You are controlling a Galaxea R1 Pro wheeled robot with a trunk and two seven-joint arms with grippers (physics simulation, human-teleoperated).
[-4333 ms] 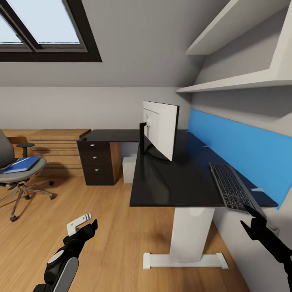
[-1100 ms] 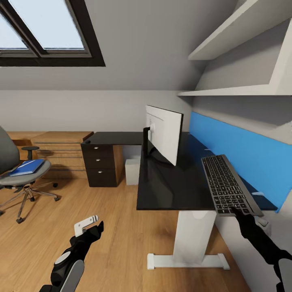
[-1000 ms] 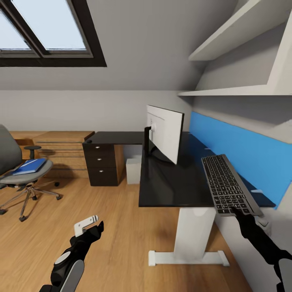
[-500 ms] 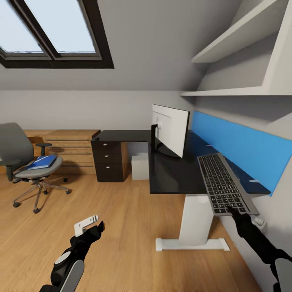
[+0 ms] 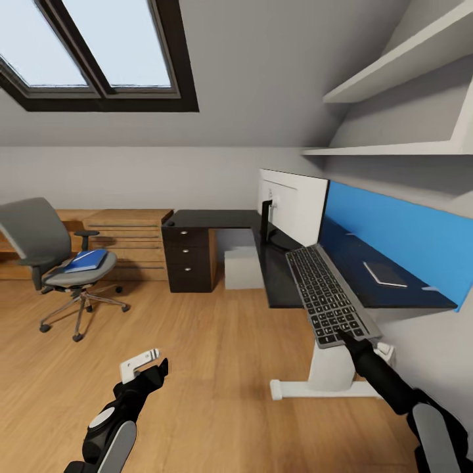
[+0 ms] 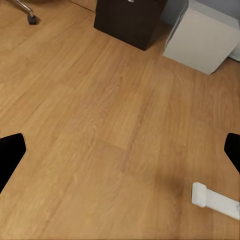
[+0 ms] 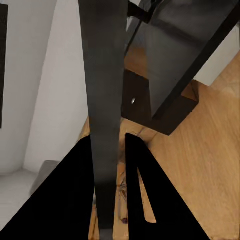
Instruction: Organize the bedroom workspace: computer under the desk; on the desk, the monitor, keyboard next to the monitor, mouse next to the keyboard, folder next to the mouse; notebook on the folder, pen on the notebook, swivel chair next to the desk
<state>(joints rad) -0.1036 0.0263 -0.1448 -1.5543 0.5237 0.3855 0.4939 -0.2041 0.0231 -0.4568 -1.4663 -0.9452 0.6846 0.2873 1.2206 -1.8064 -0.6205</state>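
Observation:
My right gripper (image 5: 347, 339) is shut on the near end of the keyboard (image 5: 325, 295), which hangs tilted over the front edge of the black desk (image 5: 217, 219). In the right wrist view the keyboard (image 7: 102, 75) is an edge-on strip between the fingers. The monitor (image 5: 292, 200) stands on the desk, pale back toward me. A thin notebook (image 5: 384, 274) lies beside the blue wall panel. The computer (image 5: 243, 267) sits under the desk. The blue folder (image 5: 87, 260) rests on the swivel chair (image 5: 36, 230) at the left. My left gripper (image 5: 146, 366) hangs open over the floor. I cannot make out the mouse or pen.
A dark drawer unit (image 5: 190, 263) carries the desk's left wing, and a white pedestal foot (image 5: 322, 387) stands on the wooden floor. Low wooden shelving (image 5: 128, 243) lines the back wall. White wall shelves (image 5: 394, 148) overhang the desk. Open floor (image 6: 110, 130) lies under my left gripper.
The whole view has swung, so the camera has moved; chair and window sit further in. The keyboard, still held, now reaches closer to the monitor, and the notebook has come into view.

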